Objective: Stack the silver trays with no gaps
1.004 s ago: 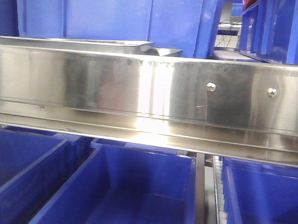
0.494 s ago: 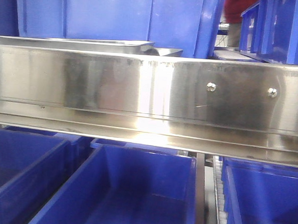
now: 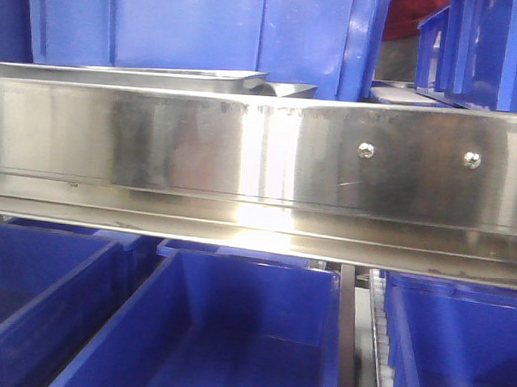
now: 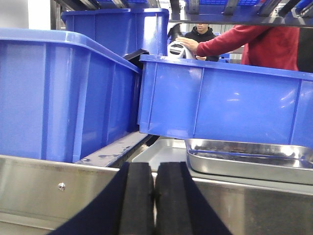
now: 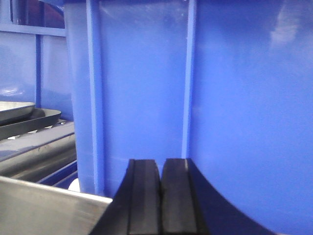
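Observation:
Two silver trays lie behind the steel rail. In the left wrist view a deep shiny tray (image 4: 249,162) sits at the right, and a flatter tray (image 4: 164,149) lies left of it, lower. The front view shows only their rims: one tray (image 3: 135,71) and the other tray (image 3: 286,89) beside it. My left gripper (image 4: 155,169) is shut with nothing in it, in front of the rail and short of the flatter tray. My right gripper (image 5: 160,165) is shut and empty, facing a blue bin wall. The trays' edges (image 5: 22,116) show far left in that view.
A long steel rail with screws (image 3: 260,155) crosses the front view. Blue bins (image 3: 234,331) stand below it, and more bins (image 4: 49,93) crowd round the trays. A large bin (image 5: 220,83) fills the right wrist view. A person's red-sleeved arm (image 4: 239,41) reaches over the bin behind the trays.
A person in red has come into view behind the bins at the upper right. The trays and the rail have not moved.

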You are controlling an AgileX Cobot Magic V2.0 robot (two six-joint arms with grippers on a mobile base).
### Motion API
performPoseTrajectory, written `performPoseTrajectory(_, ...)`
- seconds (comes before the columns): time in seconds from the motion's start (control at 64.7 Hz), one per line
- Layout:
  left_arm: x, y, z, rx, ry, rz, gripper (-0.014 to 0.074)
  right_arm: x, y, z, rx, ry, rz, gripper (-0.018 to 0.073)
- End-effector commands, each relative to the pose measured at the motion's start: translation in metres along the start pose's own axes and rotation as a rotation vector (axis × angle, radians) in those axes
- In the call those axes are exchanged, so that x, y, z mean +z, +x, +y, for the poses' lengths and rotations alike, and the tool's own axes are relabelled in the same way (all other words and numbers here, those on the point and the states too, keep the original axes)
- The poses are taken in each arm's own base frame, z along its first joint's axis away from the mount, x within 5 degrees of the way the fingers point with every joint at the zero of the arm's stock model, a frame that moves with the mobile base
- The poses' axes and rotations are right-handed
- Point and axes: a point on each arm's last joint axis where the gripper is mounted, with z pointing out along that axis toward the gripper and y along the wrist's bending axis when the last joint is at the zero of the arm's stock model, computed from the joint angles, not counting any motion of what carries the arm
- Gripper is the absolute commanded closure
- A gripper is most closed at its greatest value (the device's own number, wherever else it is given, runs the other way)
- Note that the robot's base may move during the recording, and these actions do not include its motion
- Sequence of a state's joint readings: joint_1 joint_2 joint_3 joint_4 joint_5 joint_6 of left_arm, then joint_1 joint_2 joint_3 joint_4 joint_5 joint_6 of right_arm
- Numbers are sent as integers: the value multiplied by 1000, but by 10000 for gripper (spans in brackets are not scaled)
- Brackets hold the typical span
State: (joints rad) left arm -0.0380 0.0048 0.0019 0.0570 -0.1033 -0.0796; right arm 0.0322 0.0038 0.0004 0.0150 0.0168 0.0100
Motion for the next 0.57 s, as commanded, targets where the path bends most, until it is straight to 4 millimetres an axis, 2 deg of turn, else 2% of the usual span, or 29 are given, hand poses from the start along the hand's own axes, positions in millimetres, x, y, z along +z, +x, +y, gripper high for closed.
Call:
performPoseTrajectory(0.0, 0, -3, -1, 0, 20, -28, 592, 0, -3, 0, -6, 4, -28, 628)
performPoseTrajectory(0.556, 0, -3, -2, -3, 36, -27, 592, 0, -3, 0, -6, 4, -28, 628)
